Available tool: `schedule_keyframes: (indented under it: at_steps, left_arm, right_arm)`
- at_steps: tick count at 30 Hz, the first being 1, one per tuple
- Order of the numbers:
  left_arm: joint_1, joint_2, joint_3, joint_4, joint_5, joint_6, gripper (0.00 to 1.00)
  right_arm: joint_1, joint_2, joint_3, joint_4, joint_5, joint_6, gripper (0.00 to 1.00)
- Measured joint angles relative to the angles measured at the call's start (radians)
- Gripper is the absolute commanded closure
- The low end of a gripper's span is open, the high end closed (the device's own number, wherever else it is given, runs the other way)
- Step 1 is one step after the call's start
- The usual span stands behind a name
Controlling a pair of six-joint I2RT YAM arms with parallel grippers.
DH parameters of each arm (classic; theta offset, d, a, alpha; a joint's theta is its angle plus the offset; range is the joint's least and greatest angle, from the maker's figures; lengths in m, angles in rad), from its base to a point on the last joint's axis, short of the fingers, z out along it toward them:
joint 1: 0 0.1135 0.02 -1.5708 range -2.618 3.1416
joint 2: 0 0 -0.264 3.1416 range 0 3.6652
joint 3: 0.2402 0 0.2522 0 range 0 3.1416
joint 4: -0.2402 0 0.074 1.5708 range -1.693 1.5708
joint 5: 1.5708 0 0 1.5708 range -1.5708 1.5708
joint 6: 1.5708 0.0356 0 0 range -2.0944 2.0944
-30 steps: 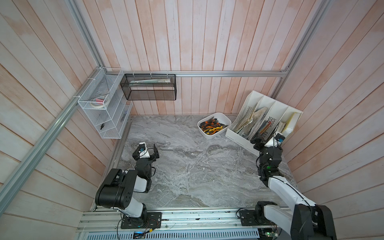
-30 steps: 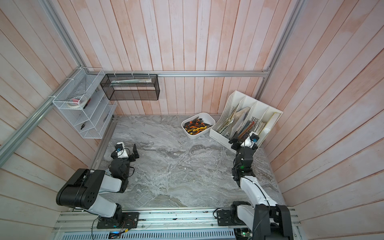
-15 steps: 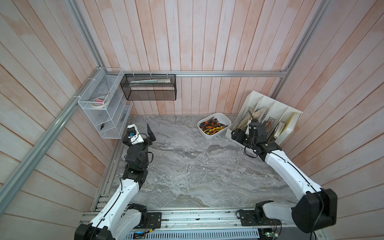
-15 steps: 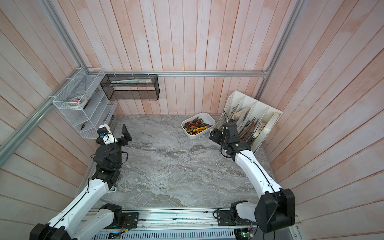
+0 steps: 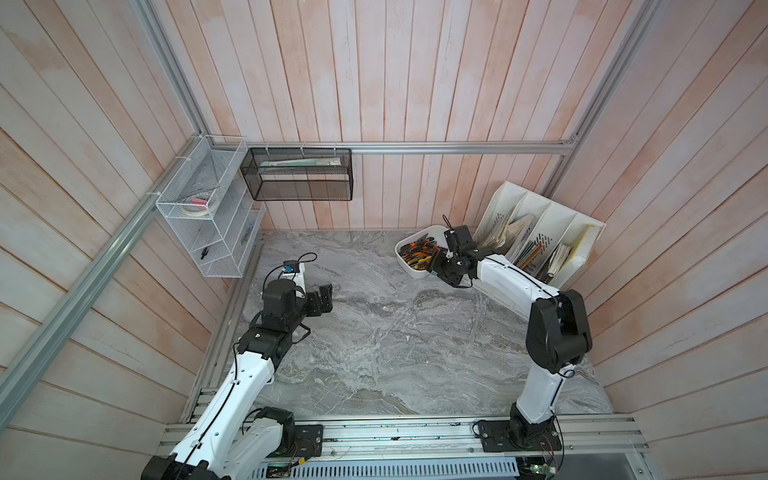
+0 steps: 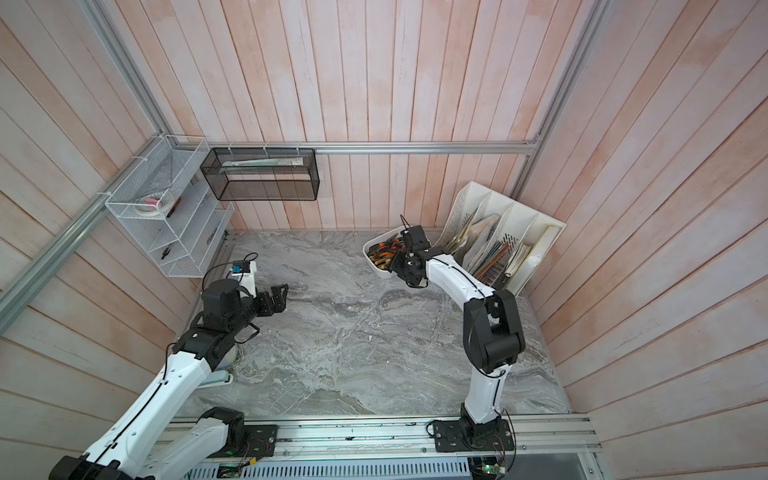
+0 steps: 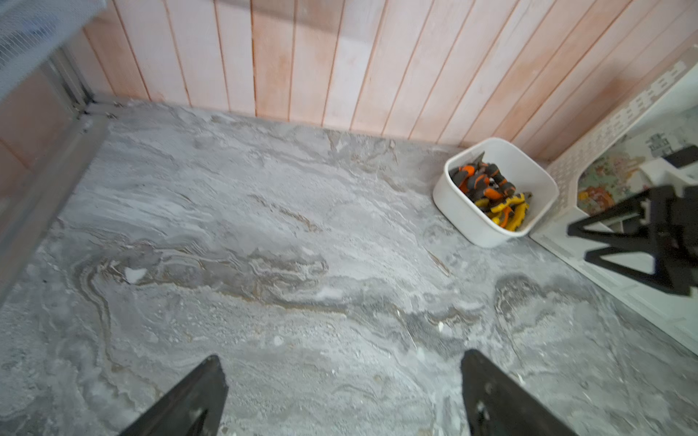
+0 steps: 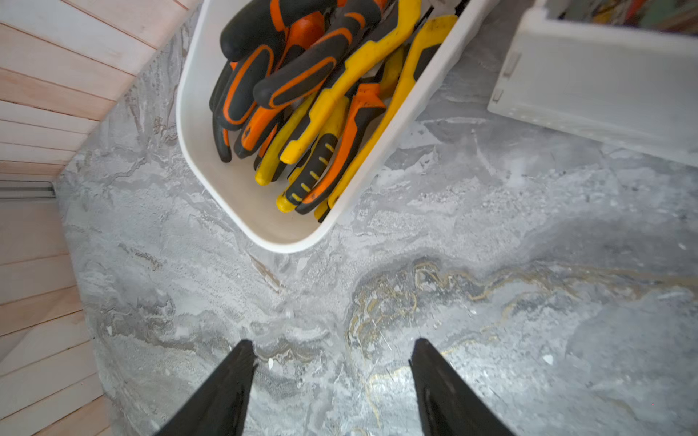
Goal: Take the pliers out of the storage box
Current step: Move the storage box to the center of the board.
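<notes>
The storage box (image 5: pixel 409 269) is a small white tub at the back right of the marble table, seen in both top views (image 6: pixel 375 268). Several pliers (image 8: pixel 302 94) with orange-and-black and yellow-and-black handles lie piled inside it (image 5: pixel 417 254) (image 6: pixel 384 253) (image 7: pixel 491 188). My right gripper (image 8: pixel 332 341) is open and empty. It hovers over bare table just short of the box's near end (image 5: pixel 436 262) (image 6: pixel 395 264) (image 7: pixel 579 243). My left gripper (image 7: pixel 342 355) is open and empty over the table's left side (image 5: pixel 320 296) (image 6: pixel 276 297), far from the box (image 7: pixel 464 215).
A large white slotted file organizer (image 5: pixel 540 232) full of papers leans in the back right corner, right beside the box. A black mesh basket (image 5: pixel 297 178) and a white wire shelf (image 5: pixel 203 216) hang on the walls at the back left. Wooden walls enclose the table.
Both arms have unfolded from their rest poses. The right gripper swung to the box's near end and its jaws narrowed a little. The left gripper reached out over the table's left side.
</notes>
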Motion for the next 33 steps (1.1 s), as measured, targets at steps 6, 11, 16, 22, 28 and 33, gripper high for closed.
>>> schedule_keyframes:
  at_steps: [6,11,16,22,28,33]
  left_arm:
    - [0.0,-0.001,-0.002,-0.024,0.061,-0.011,0.0]
    - [0.0,-0.001,-0.008,-0.03,0.085,-0.014,0.0]
    - [0.0,0.005,-0.008,-0.03,0.097,-0.014,0.0]
    - [0.0,0.011,-0.01,-0.029,0.108,-0.021,0.0]
    - [0.0,0.02,-0.011,-0.029,0.108,-0.023,0.0]
    - [0.0,0.023,-0.011,-0.03,0.108,-0.029,0.0]
  right_arm:
    - [-0.003,0.141,0.145,-0.056,0.004,-0.001,0.33]
    - [-0.018,0.244,0.263,-0.111,0.017,-0.008,0.4]
    - [-0.036,0.328,0.369,-0.175,0.042,-0.027,0.48]
    - [-0.043,0.379,0.429,-0.229,0.062,-0.051,0.6]
    - [-0.039,0.384,0.444,-0.224,0.064,-0.06,0.78]
    - [-0.053,0.403,0.48,-0.255,0.079,-0.064,0.92]
